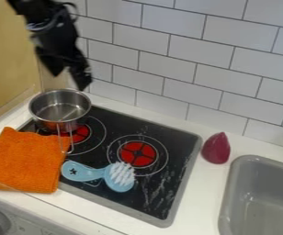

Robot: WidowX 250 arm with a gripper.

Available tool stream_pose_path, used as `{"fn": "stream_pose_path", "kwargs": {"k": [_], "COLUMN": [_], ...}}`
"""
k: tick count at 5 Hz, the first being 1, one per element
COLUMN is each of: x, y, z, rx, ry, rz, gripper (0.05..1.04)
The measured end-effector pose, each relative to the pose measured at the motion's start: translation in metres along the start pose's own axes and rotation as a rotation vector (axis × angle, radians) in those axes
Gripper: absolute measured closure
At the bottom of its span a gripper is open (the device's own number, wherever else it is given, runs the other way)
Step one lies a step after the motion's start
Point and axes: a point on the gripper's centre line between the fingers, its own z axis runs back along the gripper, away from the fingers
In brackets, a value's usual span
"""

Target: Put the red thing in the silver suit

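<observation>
On a white counter (196, 206), a flat black cooktop (176, 149) is overlapped at left by an orange cloth (24, 160). The black two-finger gripper (69, 80), its fingers parted, is held above a silver metal saucepan (48, 125); a blue, white-bristled brush (88, 173) is laid on the cooktop, and a dark-red teardrop-shaped object (216, 148) is placed beside it, on the counter.

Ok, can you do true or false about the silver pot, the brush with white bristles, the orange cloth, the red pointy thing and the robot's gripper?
1. The red pointy thing is between the stove and the sink. True.
2. The brush is in the silver pot. False: it lies on the stove.
3. The orange cloth is in the sink. False: it lies partly over the stove's edge.
4. The gripper is nearer the pot than the sink. True.
</observation>
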Motion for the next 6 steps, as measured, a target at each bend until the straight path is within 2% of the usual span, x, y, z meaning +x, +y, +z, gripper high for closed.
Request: {"fn": "stream_pose_path", "kwargs": {"k": [1, 2, 5, 6], "x": [0.038, 0.055, 0.063, 0.059], "y": [-0.022, -0.051, -0.125, -0.139], "z": [-0.015, -0.02, -0.025, -0.035], "rx": [-0.086, -0.143, -0.263, -0.292], "ry": [-0.02, -0.04, -0.012, 0.011], "rz": [-0.154, -0.267, -0.504, -0.545], "gripper": [0.085, 0.085, 0.085, 0.085]}}
